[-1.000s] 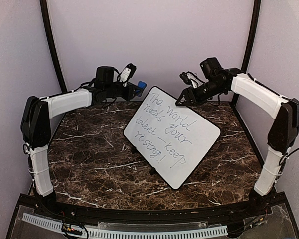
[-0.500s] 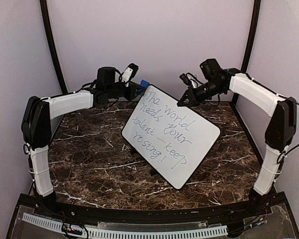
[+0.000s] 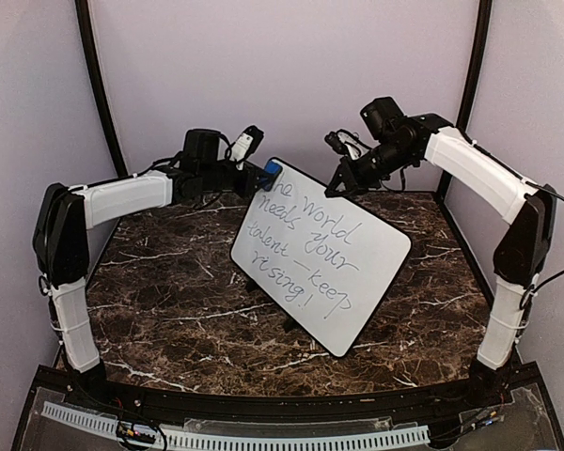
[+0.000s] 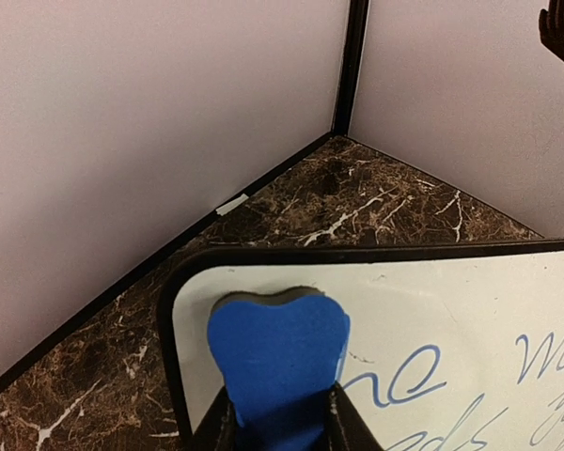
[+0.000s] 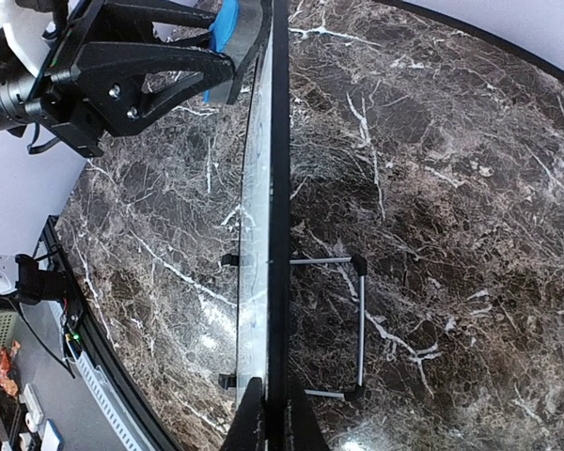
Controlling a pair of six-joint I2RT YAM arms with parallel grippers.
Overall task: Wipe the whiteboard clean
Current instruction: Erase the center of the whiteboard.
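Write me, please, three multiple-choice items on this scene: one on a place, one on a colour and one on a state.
1. Where does the eraser meet the whiteboard?
A. At its far top corner, beside the writing
B. At its near bottom edge
C. Nowhere; it lies on the table

2. What colour is the eraser?
A. Red
B. Blue
C. Green

3. How is the right gripper?
A. Open above the table
B. Shut on the whiteboard's top edge
C. Shut on the eraser

Key:
1 A: the left wrist view shows it against the rounded corner.
2 B: both wrist views show blue foam.
3 B: its own view shows it pinching the board's edge.
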